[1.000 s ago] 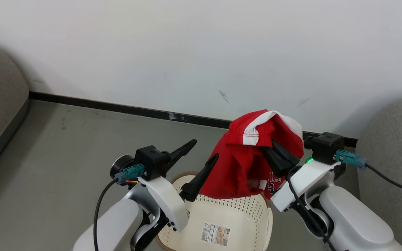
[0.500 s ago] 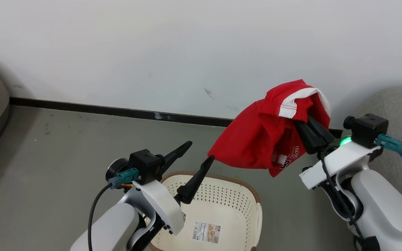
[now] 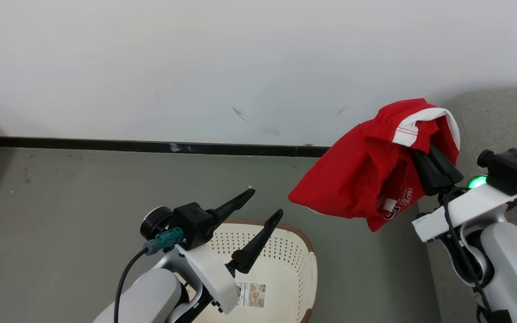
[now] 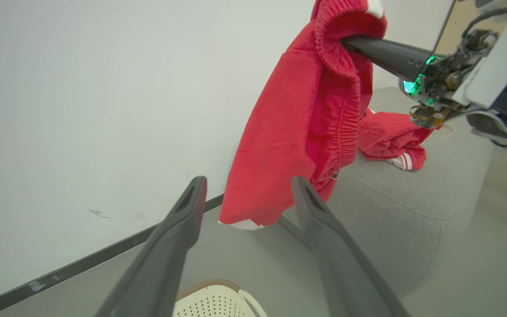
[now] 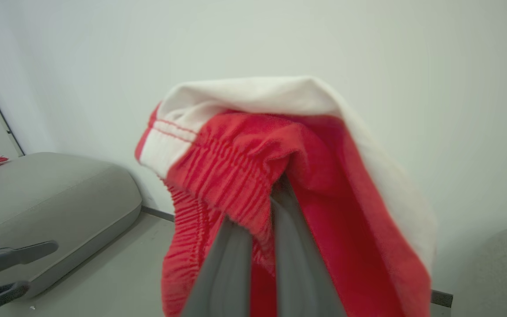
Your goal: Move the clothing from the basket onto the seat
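Right gripper (image 3: 420,154), seen from the head, pinches a red garment (image 3: 361,188) hanging in the air between the basket (image 3: 310,269) and the grey sofa (image 3: 487,116); the left gripper (image 3: 265,202) hovers spread wide and empty above the basket. From the left wrist, a second red garment (image 4: 387,136) lies crumpled on the sofa. From the right wrist, closed fingers (image 5: 231,264) bite the ribbed waistband (image 5: 218,176).

Red garment (image 4: 288,132) beside grey sofa (image 4: 403,211)
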